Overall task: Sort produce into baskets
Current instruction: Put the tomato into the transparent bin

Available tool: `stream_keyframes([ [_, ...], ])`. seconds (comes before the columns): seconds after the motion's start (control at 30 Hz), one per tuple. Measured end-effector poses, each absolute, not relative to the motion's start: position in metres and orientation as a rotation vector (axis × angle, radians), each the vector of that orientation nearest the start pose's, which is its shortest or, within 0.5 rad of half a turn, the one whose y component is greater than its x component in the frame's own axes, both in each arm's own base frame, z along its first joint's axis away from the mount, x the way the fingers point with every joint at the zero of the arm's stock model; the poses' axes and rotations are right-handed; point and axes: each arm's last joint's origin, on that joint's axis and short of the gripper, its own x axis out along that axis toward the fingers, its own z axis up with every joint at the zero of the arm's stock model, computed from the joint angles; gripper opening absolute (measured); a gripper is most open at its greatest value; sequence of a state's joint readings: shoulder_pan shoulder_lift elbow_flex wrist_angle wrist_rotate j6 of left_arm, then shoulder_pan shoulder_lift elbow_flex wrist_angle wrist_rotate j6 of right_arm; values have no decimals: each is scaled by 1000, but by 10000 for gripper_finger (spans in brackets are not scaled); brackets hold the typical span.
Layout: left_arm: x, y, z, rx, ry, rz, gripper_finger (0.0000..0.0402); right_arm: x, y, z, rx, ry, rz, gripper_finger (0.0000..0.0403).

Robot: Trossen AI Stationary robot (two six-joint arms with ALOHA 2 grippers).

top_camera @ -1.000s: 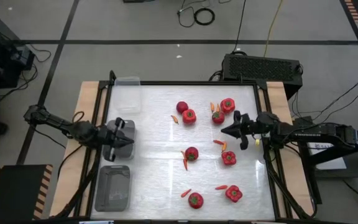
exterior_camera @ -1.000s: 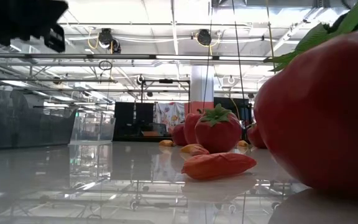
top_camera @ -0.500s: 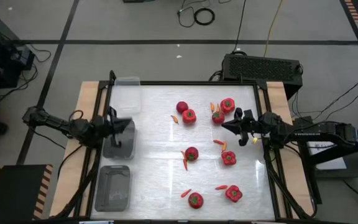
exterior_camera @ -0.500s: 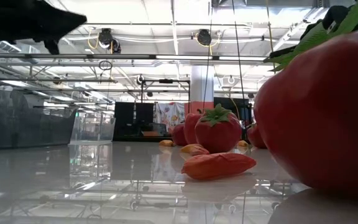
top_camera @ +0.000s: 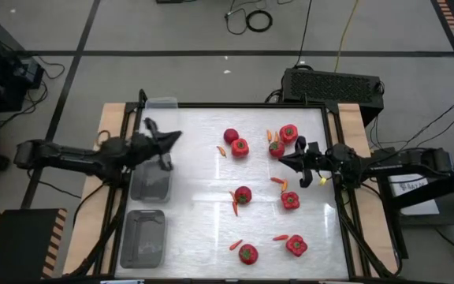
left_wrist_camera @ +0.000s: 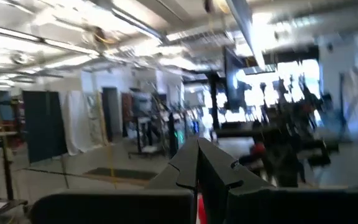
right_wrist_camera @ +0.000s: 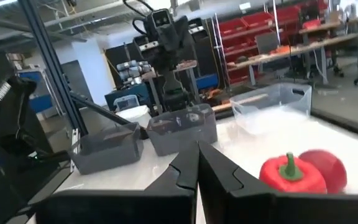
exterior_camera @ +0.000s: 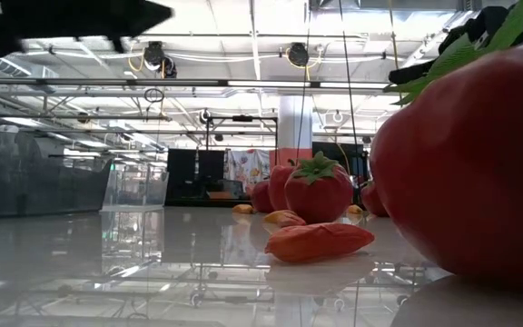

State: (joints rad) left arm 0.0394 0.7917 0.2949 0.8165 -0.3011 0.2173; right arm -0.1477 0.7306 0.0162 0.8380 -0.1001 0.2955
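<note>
Red bell peppers [top_camera: 289,133], round tomatoes [top_camera: 231,136] and slim orange-red chili peppers [top_camera: 234,205] lie scattered on the right half of the white table. One clear basket [top_camera: 162,111] and two grey baskets [top_camera: 150,183] [top_camera: 143,239] stand in a row along the table's left edge. My left gripper [top_camera: 177,136] is shut and holds nothing. It hovers over the table between the clear basket and the nearer grey one, pointing toward the produce. My right gripper [top_camera: 280,162] is also shut, with nothing in it, in the air just off a pepper [top_camera: 277,147] and a chili [top_camera: 279,181].
A black box [top_camera: 333,85] sits behind the table's far right corner. The strip of table between the baskets and the produce is bare. In the low view a large tomato [exterior_camera: 479,173] fills the right side, with a chili [exterior_camera: 320,241] beside it.
My left gripper has risen from over the middle grey basket and swung toward the table's far edge and a little to the right, tipping its shut fingers upward. The produce and the baskets have stayed where they were.
</note>
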Motion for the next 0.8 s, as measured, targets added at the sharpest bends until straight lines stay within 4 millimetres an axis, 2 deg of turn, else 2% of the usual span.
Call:
stream_keyframes([
  [0.17,215,23,264,203,-165,307,10,149,-19,189,241,-183,-18,0],
  [0.3,249,23,262,230,-55,195,35,156,-16,191,247,-150,6,0],
  [0.57,304,8,258,314,102,63,154,177,-7,196,241,-88,64,0],
  [0.8,348,-24,251,322,294,-64,261,195,5,200,240,4,118,0],
])
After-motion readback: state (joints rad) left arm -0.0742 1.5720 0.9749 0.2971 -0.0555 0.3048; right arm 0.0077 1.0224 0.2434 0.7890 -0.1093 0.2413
